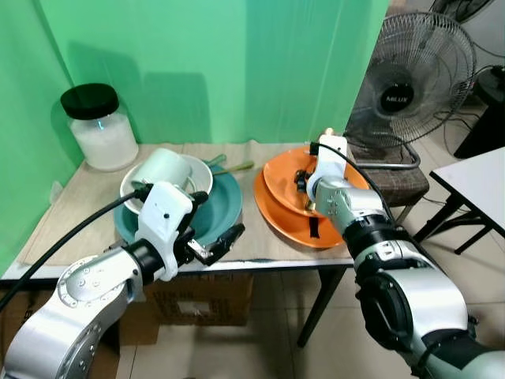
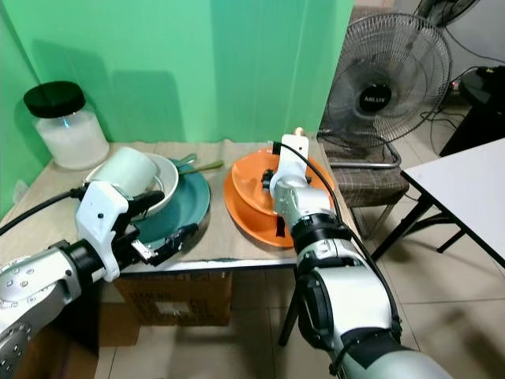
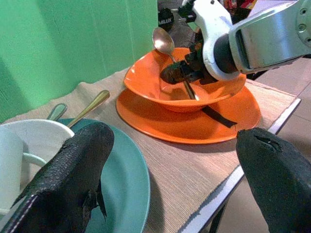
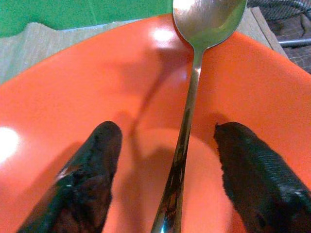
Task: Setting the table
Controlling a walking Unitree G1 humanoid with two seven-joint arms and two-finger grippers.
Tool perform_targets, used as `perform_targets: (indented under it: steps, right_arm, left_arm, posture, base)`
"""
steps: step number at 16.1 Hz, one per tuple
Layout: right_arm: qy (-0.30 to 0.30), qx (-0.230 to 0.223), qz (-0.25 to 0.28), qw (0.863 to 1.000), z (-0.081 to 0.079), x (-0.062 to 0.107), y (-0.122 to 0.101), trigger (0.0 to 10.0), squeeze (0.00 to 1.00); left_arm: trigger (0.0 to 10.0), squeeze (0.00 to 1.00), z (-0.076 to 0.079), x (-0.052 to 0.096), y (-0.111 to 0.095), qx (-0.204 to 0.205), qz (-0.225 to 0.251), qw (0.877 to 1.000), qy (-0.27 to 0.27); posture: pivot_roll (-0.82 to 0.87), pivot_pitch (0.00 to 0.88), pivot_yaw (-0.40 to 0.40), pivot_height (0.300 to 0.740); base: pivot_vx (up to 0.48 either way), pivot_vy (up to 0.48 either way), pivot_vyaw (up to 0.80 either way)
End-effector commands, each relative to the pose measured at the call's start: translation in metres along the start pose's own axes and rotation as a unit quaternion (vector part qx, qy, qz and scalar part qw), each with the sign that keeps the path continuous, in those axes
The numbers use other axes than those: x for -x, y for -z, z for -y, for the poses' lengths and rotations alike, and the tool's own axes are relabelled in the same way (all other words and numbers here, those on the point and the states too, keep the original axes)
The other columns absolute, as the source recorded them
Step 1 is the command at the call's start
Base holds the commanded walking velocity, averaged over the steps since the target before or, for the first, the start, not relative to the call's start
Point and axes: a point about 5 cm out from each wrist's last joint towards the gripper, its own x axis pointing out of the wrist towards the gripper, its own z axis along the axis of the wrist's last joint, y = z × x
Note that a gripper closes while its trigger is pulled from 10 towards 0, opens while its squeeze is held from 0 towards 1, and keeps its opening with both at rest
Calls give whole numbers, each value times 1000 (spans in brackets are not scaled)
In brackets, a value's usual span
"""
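My right gripper (image 4: 167,174) sits fingers apart inside the orange bowl (image 4: 73,82), straddling the spoon (image 4: 194,73); my left gripper (image 3: 170,179) hangs open beside the teal plate (image 3: 126,179).

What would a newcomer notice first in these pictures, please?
Probably the orange bowl stacked on an orange plate at the table's right, where the right gripper sits open inside the bowl around a spoon. Next, the left gripper open at the near edge beside the teal plate holding a white bowl and mug.

Two silver jointed arms carry white wrist housings, black cables, and textured black two-fingered claws: left claw (image 1: 207,230), right claw (image 4: 167,179).
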Motion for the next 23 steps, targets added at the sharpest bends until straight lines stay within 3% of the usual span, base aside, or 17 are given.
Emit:
perform_targets:
  steps: [1,19,23]
  right_arm:
    - [3,-7,8,1000,-1,0,-4,0,0]
    - [1,-24,12,1000,-2,-2,-3,0,0]
    - [-14,-21,28,999,-6,0,-11,0,0]
  left_arm:
    - [10000,0,2,0,2,1,-7,1000,6]
    - [10000,0,-1,-1,1,-12,-13,1000,12]
    - [10000,0,-3,-2,0,-15,-12,1000,12]
  posture:
    - [48,0,-31,740]
    - [50,0,-20,740]
    - [50,0,-24,740]
  base:
    - [0,0,0]
    - [0,0,0]
    - [0,0,0]
